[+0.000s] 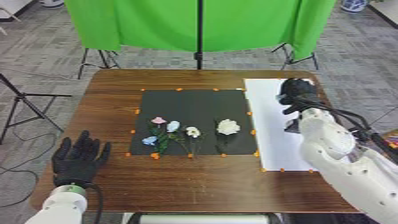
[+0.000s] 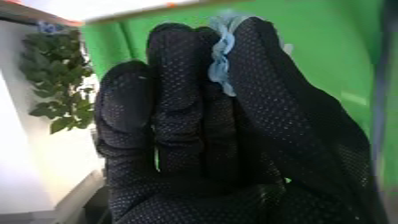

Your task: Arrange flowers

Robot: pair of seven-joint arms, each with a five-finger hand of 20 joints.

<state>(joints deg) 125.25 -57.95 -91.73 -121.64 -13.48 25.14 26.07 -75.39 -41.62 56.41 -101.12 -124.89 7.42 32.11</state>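
Note:
My right hand is over the far part of the white sheet. In the right wrist view, that right hand pinches a light blue flower between its thumb and fingers; the stem is hidden. Several flowers lie on the black mat: a pink one, a pale one, a blue one, a small white one and a large white one apart on the right. Fingers curled, my left hand rests empty at the near left of the table.
Orange tape pieces edge the mat and the sheet on the brown table. Beside my right forearm, a small grey thing is partly covered. A green cloth hangs beyond the table's far edge.

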